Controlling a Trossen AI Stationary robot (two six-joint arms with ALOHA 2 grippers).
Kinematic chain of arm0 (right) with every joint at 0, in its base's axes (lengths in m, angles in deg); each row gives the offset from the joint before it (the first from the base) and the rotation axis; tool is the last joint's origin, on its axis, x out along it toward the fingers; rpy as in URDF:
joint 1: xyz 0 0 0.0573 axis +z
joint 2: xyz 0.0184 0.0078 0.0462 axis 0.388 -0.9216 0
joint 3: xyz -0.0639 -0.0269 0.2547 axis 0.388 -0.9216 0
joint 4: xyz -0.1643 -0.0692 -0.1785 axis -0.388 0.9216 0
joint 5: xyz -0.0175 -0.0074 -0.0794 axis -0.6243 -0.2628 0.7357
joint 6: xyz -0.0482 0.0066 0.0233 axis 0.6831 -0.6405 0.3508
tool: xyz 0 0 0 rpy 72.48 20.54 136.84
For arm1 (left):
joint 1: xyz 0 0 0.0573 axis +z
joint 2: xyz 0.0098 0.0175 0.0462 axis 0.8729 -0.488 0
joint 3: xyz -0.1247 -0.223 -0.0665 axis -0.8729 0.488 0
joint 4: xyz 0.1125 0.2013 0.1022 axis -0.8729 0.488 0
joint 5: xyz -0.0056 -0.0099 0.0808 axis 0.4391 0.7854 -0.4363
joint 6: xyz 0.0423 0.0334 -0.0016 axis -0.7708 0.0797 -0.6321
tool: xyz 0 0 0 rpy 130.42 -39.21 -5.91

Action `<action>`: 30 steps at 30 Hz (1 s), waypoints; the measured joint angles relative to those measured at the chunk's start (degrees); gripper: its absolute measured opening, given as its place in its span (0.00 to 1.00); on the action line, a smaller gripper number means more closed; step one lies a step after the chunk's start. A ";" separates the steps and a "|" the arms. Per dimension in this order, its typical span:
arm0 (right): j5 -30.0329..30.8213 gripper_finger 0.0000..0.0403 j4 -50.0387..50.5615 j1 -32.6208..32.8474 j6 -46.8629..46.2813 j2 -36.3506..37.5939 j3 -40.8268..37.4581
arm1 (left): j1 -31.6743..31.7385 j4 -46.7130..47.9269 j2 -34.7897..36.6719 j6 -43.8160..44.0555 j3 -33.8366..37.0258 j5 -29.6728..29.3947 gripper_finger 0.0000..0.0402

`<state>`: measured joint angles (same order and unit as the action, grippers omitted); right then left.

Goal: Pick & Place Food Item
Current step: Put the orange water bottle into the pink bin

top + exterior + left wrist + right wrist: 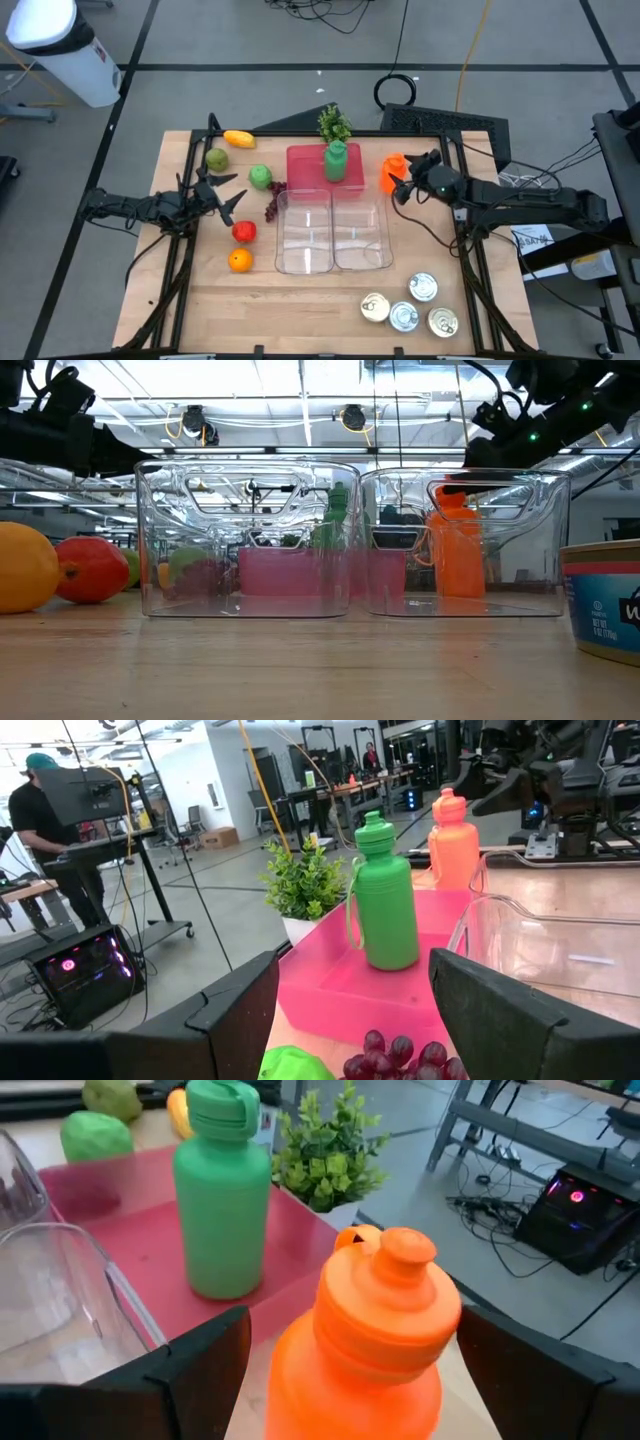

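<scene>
Loose foods lie on the table's left part: a yellow piece (238, 138), a green pear (217, 158), a green fruit (260, 177), dark grapes (272, 195), a red fruit (243, 232) and an orange (239, 260). My left gripper (228, 195) hovers open just left of the green fruit (290, 1065) and grapes (400, 1055), touching nothing. My right gripper (400, 183) is open at the orange bottle (392, 172). In the right wrist view its fingers stand either side of the orange bottle (370, 1340) without visible touch.
A pink tray (310, 160) carries a green bottle (337, 160), with a small potted plant (334, 123) behind it. Two clear bins (305, 232) (360, 235) stand at the table's middle. Several cans (405, 305) sit near the right front. A person (40, 810) stands beyond the table.
</scene>
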<state>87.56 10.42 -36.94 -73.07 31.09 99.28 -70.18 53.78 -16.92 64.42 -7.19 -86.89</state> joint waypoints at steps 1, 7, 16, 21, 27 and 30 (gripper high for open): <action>-0.02 0.83 -1.39 -0.27 -0.01 0.00 -0.72 | 0.00 0.00 -0.02 0.00 0.00 0.00 0.68; 0.11 0.83 -7.42 -3.14 -0.02 0.02 -3.87 | 0.00 0.00 0.00 0.00 0.00 0.00 0.68; -0.24 0.83 -9.69 -5.42 -0.04 0.02 -5.15 | 0.00 0.00 -0.01 0.00 0.00 0.00 0.68; -0.28 0.77 -10.40 -5.40 -0.02 0.02 -5.15 | -0.01 0.00 0.00 0.00 0.00 0.00 0.68; -0.32 0.62 -10.88 -5.40 -0.20 0.02 -5.15 | -0.02 0.00 -0.01 0.00 0.00 0.00 0.68; -0.33 0.53 -10.89 -5.40 -0.24 0.00 -5.15 | -0.01 0.00 -0.01 0.00 0.00 0.00 0.68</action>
<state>87.23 -0.46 -42.34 -73.31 31.09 94.13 -70.19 53.78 -16.93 64.42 -7.19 -86.89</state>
